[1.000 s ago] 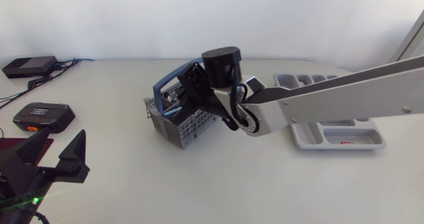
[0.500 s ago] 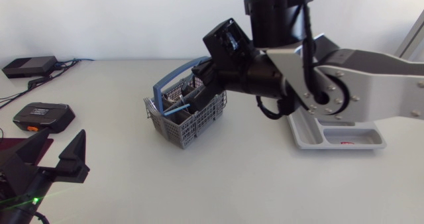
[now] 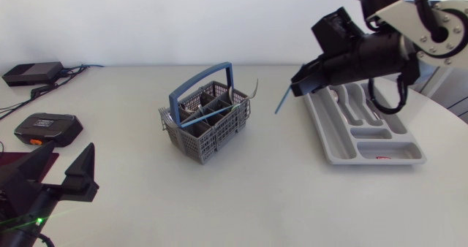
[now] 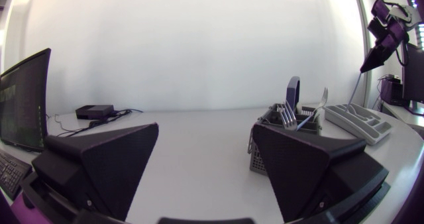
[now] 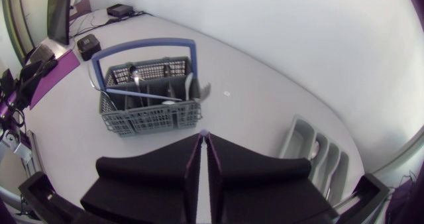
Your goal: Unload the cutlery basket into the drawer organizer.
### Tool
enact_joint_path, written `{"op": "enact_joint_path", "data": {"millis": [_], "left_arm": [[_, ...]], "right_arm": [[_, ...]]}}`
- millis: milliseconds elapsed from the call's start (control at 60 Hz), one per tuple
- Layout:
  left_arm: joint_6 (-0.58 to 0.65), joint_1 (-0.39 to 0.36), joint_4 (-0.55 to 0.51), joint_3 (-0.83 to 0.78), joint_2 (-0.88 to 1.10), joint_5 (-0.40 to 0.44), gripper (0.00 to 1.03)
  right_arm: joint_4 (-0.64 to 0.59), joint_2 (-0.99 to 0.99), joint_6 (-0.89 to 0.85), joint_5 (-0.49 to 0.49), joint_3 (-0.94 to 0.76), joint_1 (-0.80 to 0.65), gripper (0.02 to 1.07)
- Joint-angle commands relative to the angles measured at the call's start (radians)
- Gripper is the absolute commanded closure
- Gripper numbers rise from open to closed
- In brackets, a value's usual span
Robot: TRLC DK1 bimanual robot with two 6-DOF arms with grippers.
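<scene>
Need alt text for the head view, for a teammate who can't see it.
The right gripper holds a thin blue stick in the air between the basket and the organizer. The basket, mid-table, holds more cutlery; the left gripper sits open at the view's lower left.

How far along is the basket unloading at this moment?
Done: some pale cutlery already lies in the drawer organizer. In hand: the right gripper is shut on a thin blue stick, held between basket and organizer. Left: another blue stick, a fork and more stand in the basket. The left gripper is open, empty.
</scene>
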Motion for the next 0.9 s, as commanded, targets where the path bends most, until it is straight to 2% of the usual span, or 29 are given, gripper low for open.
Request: {"op": "enact_joint_path", "data": {"millis": [0,500,883], "left_arm": [[-0.02,-0.002,-0.017,-0.041,-0.001,0.002,0.04],[-0.02,-0.001,-0.017,-0.041,0.001,0.002,0.04],[-0.02,-0.001,-0.017,-0.039,0.001,0.002,0.04]], "right_arm": [[-0.054,-0.017,-0.02,-0.017,0.043,-0.074,1.01],[-0.267,0.156,-0.111,-0.043,0.15,-0.391,1.01],[-0.324,0.329,-0.12,-0.046,0.186,-0.441,1.01]]}}
